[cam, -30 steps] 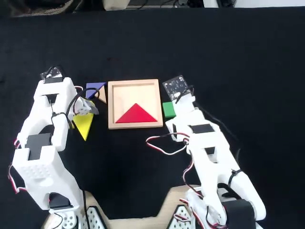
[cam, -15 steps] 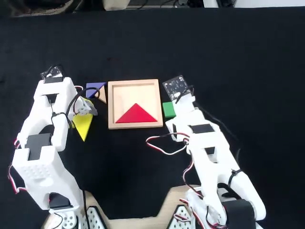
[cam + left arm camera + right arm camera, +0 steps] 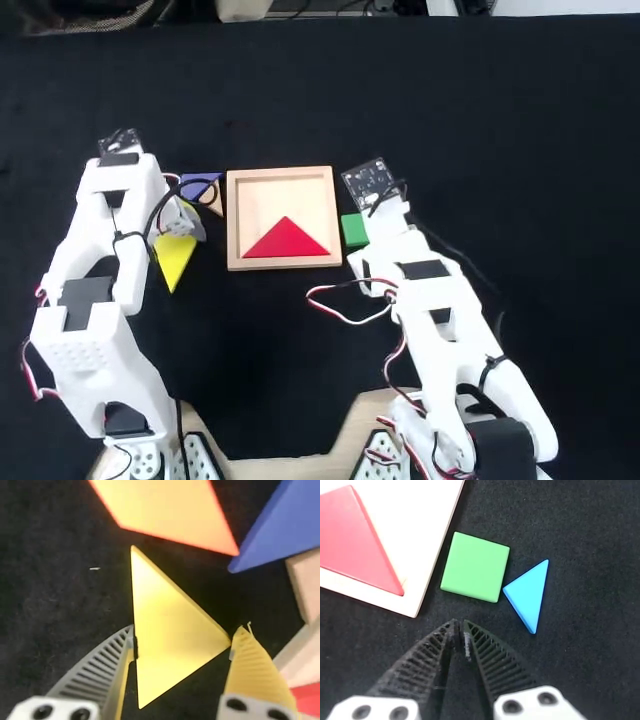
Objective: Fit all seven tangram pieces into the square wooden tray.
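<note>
Now my left tool (image 3: 186, 634) pinches the flat yellow triangle (image 3: 165, 620) by its edges, on the tabletop (image 3: 450, 120) left of the tray (image 3: 232, 215). My right tool (image 3: 459, 626) is closed and empty, with the green square (image 3: 475, 566) beyond it, right of the tray.

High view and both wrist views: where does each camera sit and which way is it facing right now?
High view: fixed above the table, looking down on the tray and both arms.
Left wrist view: on the left arm, looking down past its jaws, closed on the yellow triangle.
Right wrist view: on the right arm, looking down past its shut jaws at the green square.
Shared: high and right wrist views both show tray, red triangle, green square.
</note>
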Tool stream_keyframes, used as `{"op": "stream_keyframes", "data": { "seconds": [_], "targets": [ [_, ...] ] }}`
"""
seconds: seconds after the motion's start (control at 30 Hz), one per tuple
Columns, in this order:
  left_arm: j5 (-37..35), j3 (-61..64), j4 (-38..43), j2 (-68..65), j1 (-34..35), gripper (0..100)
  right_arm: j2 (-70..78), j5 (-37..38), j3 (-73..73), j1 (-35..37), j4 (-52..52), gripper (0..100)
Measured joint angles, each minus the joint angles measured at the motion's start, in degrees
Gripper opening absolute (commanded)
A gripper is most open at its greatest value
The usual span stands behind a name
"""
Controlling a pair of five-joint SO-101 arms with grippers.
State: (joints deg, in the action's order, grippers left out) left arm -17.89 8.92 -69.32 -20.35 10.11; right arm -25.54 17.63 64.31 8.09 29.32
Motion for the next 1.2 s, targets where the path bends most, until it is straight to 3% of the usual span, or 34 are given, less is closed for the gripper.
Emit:
{"op": "stream_keyframes", "data": {
  "seconds": [0.63, 0.8, 0.87, 1.2],
  "targets": [
    [9.58, -3.52, -3.43, 6.07, -4.48, 20, 0.0, 0.0, 0.0, 0.0, 0.0, 1.5],
    [9.58, 0.0, -3.43, 9.93, -4.04, 34, 0.0, 0.0, 0.0, 0.0, 0.0, 1.5],
    [9.58, 1.67, -3.34, 10.29, -3.43, 35, 0.0, 0.0, 0.0, 0.0, 0.0, 1.5],
    [9.58, 7.3, 5.89, 8.26, -1.76, 34, 0.0, 0.0, 0.0, 0.0, 0.0, 1.5]
  ]
}}
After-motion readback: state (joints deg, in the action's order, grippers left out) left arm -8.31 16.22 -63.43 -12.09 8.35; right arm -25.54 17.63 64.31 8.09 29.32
